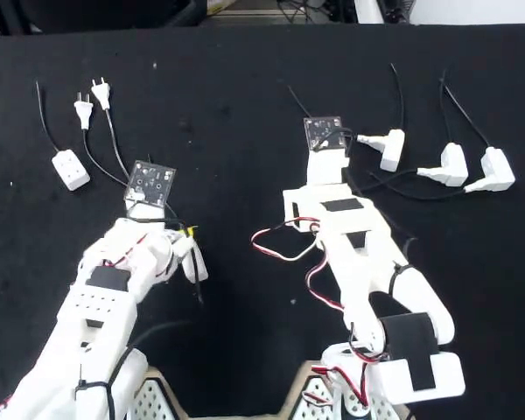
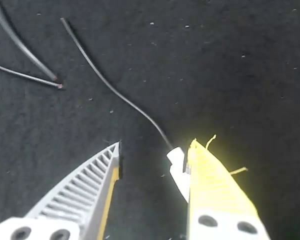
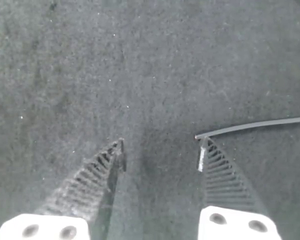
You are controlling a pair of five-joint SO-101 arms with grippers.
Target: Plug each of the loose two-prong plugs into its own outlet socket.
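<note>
**A:** While the left gripper point(image 2: 155, 145) is hanging nearer the arms' bases than the lone white socket point(image 1: 70, 168), what are its jaws doing?

**B:** They are standing apart, clamping nothing. A small white piece point(image 2: 176, 167) on a black cable is lying against the inner face of the yellow-taped finger point(image 2: 215, 190). I am not managing to tell whether it is a plug or a socket. I am reading the spread as room left to close on it.

**A:** And the 2 loose plugs point(image 1: 83, 109) point(image 1: 101, 87)?

**B:** Both are lying side by side just beyond the socket, with their cables trailing back past it. Neither is sitting in an outlet, so I am judging the plugging there as not yet done.

**A:** The right gripper point(image 3: 162, 142)?

**B:** It is hanging well off to the socket's right-arm side. Its jaws are likewise apart over the bare black table point(image 1: 245, 87), and a cable end point(image 3: 250, 126) is touching 1 fingertip. Farther from the socket again, 3 white cabled pieces point(image 1: 451, 164) are lying in a row. I cannot tell whether those are joined pairs.
</note>
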